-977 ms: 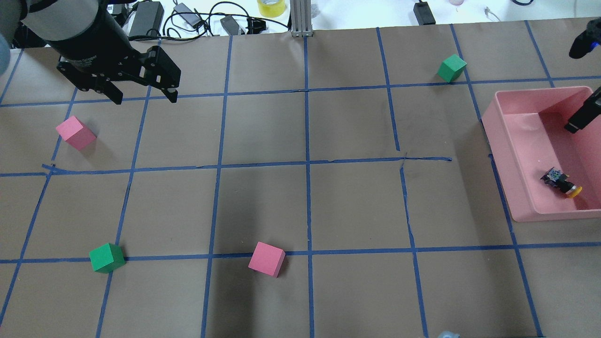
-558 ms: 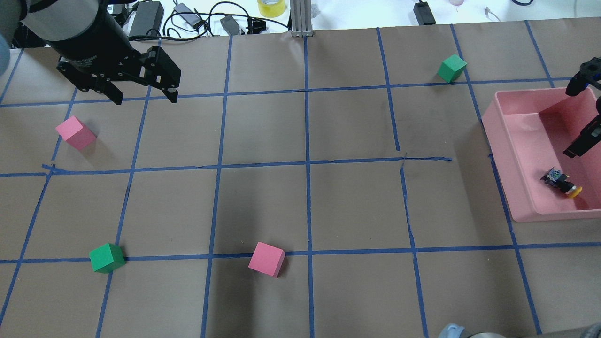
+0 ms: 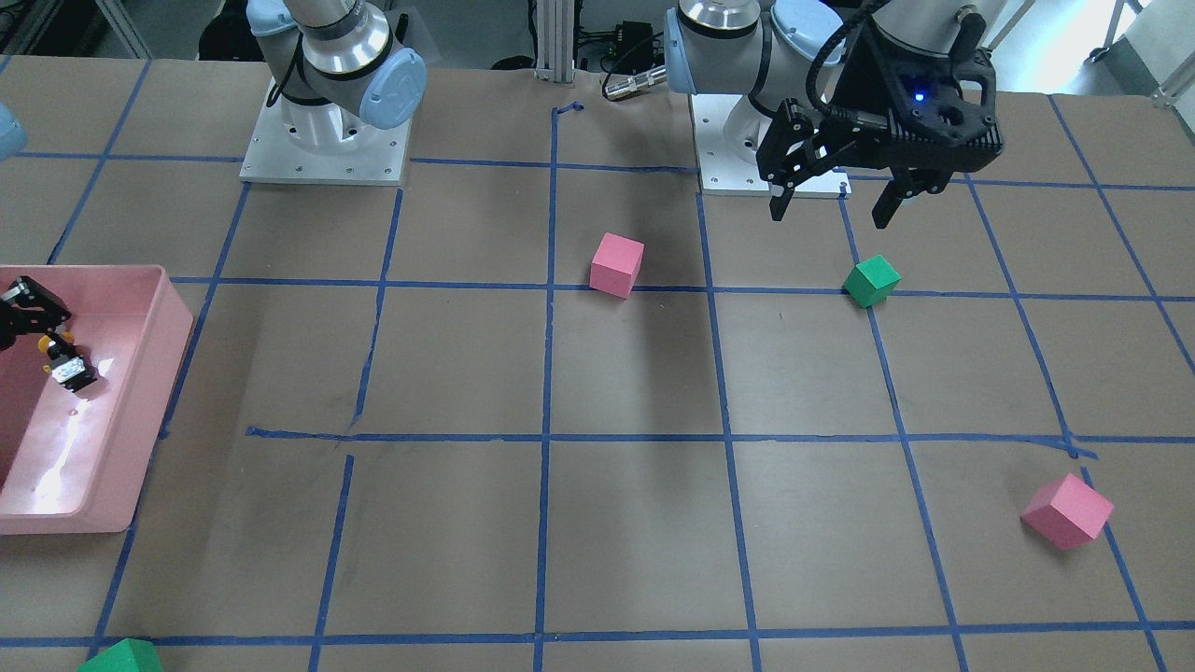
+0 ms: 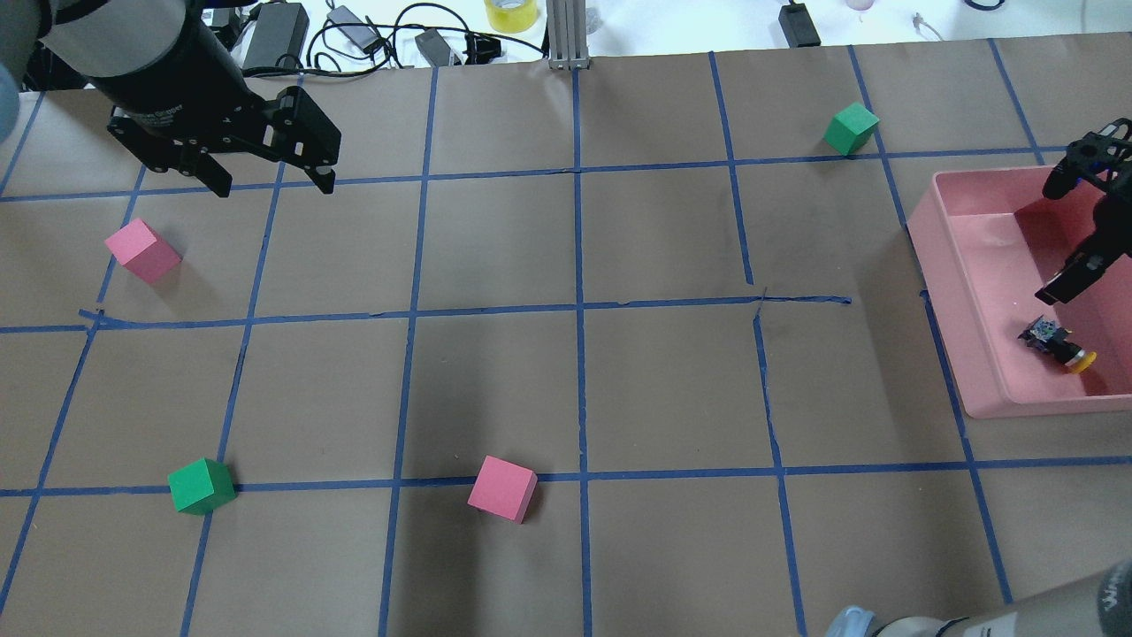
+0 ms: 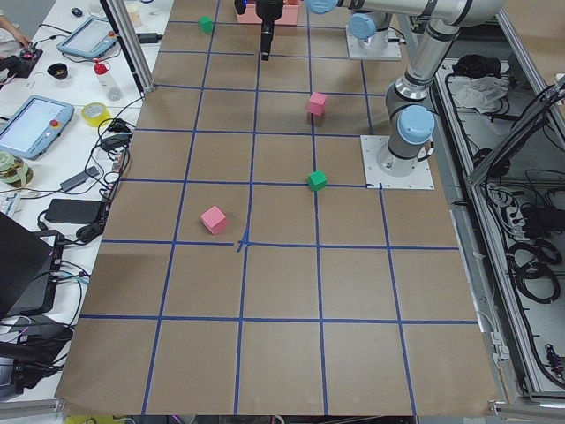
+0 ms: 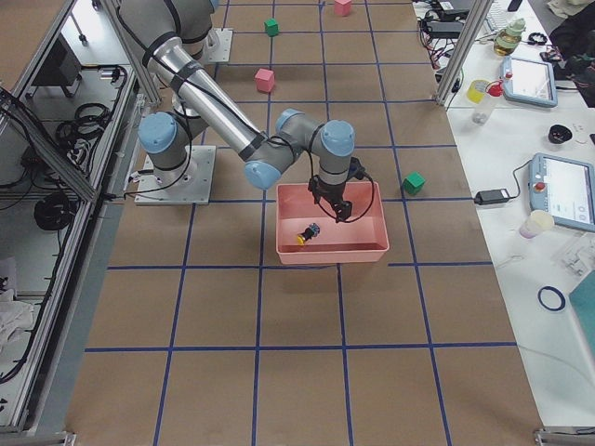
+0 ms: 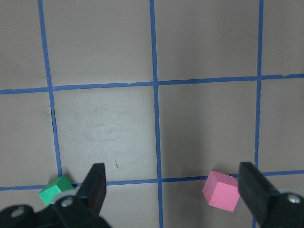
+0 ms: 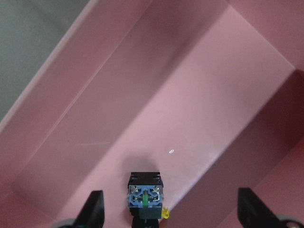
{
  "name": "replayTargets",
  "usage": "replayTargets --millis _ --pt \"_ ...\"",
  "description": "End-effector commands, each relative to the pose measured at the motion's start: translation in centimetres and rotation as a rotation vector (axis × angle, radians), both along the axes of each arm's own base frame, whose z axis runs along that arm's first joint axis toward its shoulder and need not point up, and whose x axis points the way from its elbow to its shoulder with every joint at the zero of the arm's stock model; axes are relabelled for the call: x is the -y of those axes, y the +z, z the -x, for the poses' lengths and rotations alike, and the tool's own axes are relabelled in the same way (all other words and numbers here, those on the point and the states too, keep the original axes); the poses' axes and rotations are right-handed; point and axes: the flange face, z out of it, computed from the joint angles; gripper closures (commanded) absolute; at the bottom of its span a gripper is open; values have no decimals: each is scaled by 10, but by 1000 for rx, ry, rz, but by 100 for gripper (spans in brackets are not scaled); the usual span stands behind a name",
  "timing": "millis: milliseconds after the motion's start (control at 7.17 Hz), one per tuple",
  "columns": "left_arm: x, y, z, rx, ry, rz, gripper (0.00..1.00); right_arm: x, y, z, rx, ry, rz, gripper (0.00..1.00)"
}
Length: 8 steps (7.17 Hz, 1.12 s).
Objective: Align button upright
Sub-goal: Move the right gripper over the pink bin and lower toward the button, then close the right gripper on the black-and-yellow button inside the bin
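- The button [image 4: 1057, 343] lies on its side on the floor of the pink bin [image 4: 944, 318], which sits at the right end of the counter [image 4: 663, 389] in the overhead view
- It is close to the bin wall nearest the robot, with its yellow cap pointing toward that wall and its silvery base turned away
- The right jaws are spread wide and hold nothing; they hang above the bin, well higher than the button and apart from it
- In the right wrist view the base faces the camera, low between the two fingertips [image 8: 92, 211] and nearer the left-hand one (only a sliver of yellow cap shows beneath it)
- The left jaws are also spread wide and hold nothing, hovering above the counter's far left part in the overhead view, well apart from the bin
- A pink cube [image 4: 141, 250] rests on the counter near the left jaws, on the side of them away from the robot
- A green cube [image 4: 202, 485] and a second pink cube [image 4: 502, 488] rest nearer the robot
- Another green cube [image 4: 851, 128] sits beyond the bin's far corner
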Motion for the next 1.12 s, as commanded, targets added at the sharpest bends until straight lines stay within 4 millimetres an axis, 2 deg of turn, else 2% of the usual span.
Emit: replayTargets --millis 0,558,837,977 --pt "0 1 0 0 0 1 0 -5 -25 -2 28 26 -36 0" --pt "0 2 0 0 0 4 0 -4 -46 4 24 22 -52 0" --pt "0 2 0 0 0 4 0 -12 -61 9 47 4 -75 0" --pt "0 1 0 0 0 4 0 -12 -61 10 42 4 -77 13"
